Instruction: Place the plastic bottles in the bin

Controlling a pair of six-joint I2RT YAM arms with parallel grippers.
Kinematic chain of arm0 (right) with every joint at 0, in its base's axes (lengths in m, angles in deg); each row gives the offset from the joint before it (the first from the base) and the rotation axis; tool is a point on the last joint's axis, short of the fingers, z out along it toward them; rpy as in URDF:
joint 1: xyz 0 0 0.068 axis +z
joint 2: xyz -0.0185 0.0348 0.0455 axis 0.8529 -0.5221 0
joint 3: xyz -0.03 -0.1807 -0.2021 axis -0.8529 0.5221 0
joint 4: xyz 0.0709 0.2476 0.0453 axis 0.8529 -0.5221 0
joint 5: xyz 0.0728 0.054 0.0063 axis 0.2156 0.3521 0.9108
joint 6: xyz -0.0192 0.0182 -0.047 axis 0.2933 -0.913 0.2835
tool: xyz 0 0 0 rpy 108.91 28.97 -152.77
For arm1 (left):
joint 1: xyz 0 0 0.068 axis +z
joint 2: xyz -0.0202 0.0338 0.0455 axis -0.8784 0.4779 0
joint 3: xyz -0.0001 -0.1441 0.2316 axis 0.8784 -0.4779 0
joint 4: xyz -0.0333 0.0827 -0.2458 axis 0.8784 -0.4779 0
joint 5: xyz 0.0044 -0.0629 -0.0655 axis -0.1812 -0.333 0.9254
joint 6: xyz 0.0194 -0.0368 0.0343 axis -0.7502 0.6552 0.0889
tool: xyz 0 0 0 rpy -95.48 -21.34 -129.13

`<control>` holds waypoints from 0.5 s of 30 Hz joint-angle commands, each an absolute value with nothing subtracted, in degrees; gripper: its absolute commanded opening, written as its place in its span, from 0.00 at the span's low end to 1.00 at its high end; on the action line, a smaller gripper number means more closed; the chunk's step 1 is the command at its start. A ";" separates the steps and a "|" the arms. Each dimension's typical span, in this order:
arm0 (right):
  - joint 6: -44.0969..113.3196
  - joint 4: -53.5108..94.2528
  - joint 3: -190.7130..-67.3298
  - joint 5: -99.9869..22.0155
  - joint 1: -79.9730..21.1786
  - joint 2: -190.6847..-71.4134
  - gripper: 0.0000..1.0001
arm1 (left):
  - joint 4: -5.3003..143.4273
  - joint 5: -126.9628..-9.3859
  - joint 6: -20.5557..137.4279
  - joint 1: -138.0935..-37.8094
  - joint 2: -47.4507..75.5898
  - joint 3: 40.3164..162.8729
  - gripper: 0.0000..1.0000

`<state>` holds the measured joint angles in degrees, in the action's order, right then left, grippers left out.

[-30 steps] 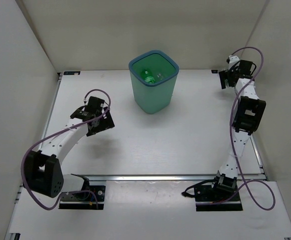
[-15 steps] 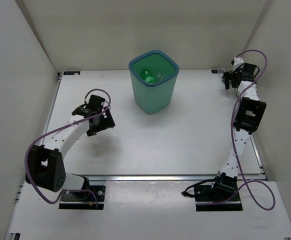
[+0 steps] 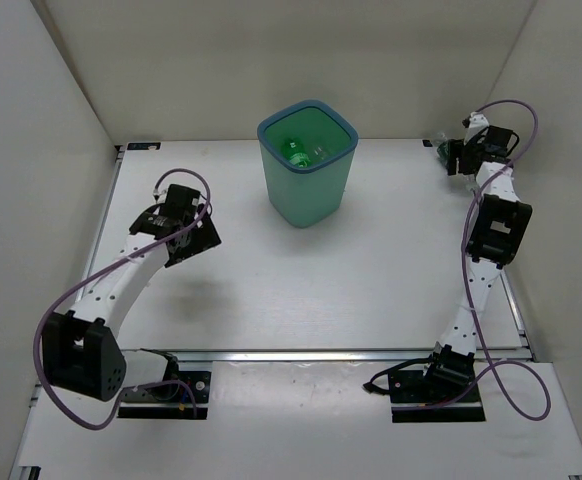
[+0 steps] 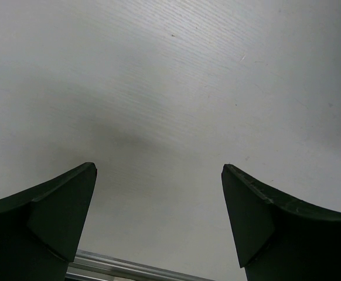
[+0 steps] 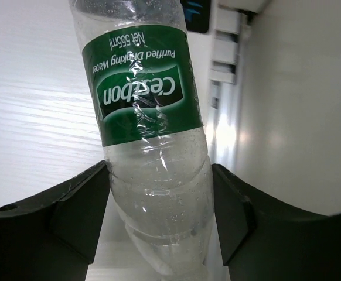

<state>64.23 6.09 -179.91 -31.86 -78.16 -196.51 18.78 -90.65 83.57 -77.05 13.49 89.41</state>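
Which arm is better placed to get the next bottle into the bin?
Right. The right gripper straddles the green-labelled bottle in the far right corner; the left gripper is open, with only table in its view.

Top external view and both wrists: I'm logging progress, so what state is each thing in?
Left end effector: open, holding nothing.
Right end effector: shut on the bottle below.
Clear plastic bottle with green label: gripped, a finger touching each side.
Tall teal-green plastic bin: upright, open-topped, green bottle inside.
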 commanded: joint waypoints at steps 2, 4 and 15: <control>55.68 6.03 -183.47 -15.12 -78.21 -189.56 0.16 | 17.82 -93.22 83.24 -75.86 9.42 90.87 0.99; 52.08 6.64 -182.50 -7.45 -77.60 -186.83 0.13 | 18.96 -92.87 82.63 -76.04 8.45 89.64 0.99; 12.51 35.68 -172.95 20.32 -73.21 -168.37 0.14 | 25.29 -89.63 79.20 -74.20 0.71 84.19 0.99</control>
<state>33.70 16.04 -176.87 7.35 -75.65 -175.00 21.71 -91.16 80.70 -74.95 2.50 85.72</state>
